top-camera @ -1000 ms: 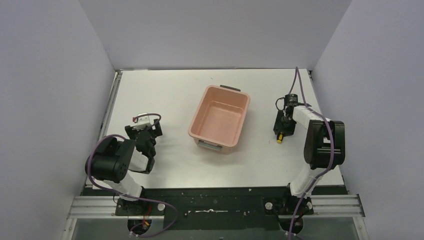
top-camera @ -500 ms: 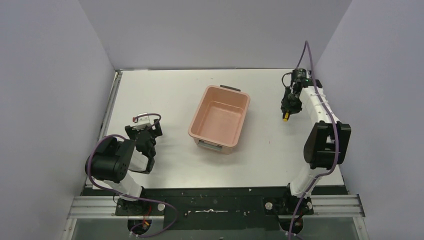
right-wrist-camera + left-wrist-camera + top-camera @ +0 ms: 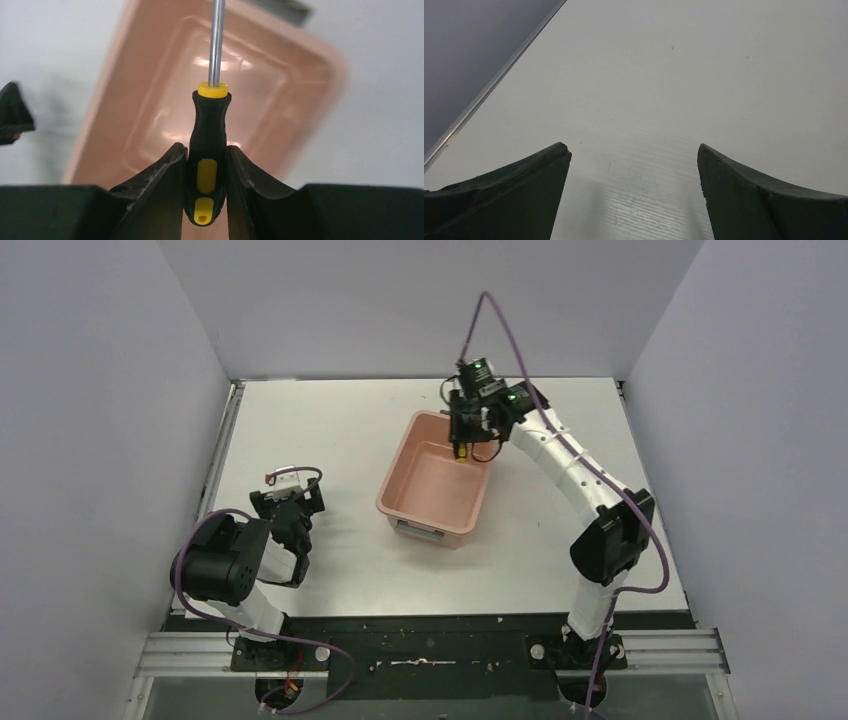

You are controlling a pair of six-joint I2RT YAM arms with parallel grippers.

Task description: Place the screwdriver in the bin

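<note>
My right gripper (image 3: 463,443) is shut on the yellow-and-black handle of the screwdriver (image 3: 207,145) and holds it in the air over the far end of the salmon-pink bin (image 3: 397,495). In the right wrist view the thin shaft points away from me over the bin's empty floor (image 3: 165,120), and my gripper (image 3: 206,159) clamps the handle from both sides. The screwdriver shows in the top view (image 3: 462,449) as a small yellow spot under the fingers. My left gripper (image 3: 292,502) is open and empty, low over bare table left of the bin; its fingers (image 3: 509,187) stand wide apart.
The bin has grey handles at its short ends (image 3: 422,531). The table's left metal edge (image 3: 489,90) runs near my left gripper. Grey walls enclose the table on three sides.
My right arm has swung left from the table's right side, carrying the screwdriver up and over the bin's far end. The left arm has not moved.
</note>
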